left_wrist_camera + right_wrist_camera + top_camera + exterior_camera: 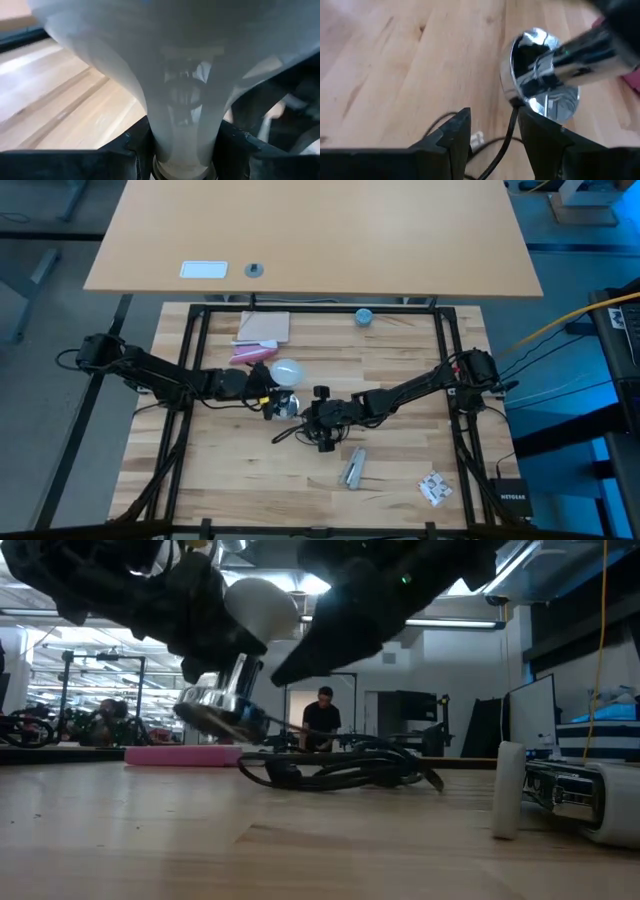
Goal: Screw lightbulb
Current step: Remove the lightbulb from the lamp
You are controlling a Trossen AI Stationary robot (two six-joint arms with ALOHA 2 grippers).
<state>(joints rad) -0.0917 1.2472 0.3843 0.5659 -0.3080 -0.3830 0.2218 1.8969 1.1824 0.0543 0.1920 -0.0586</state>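
Observation:
The white frosted lightbulb (285, 370) sits at the top of a small lamp with a chrome stem (240, 675) and a shiny round base (288, 406). In the low view the bulb (262, 605) is uppermost and the lamp is tilted, its base (215, 712) clear of the table. My left gripper (268, 394) comes from the table's left and is shut on the bulb. My right gripper (318, 418) is open just right of the base. The lamp's black cord (508, 131) runs between its fingers (454, 136); whether it touches them I cannot tell. My left gripper pinches the bulb's pale narrow neck (182, 142) between its two fingers (134, 150), just below where the bulb widens to the globe. The fingers come about level from the table's left and lie across the neck. The lamp hangs tilted below the hold, its base off the table.
The slack cord (335, 772) lies coiled on the wood. A pink pad (250, 353) and a cardboard sheet (265, 327) lie behind the bulb, a small blue round object (364, 316) at the far edge. A metal tool (353, 468) and white scraps (435, 488) lie near the front right.

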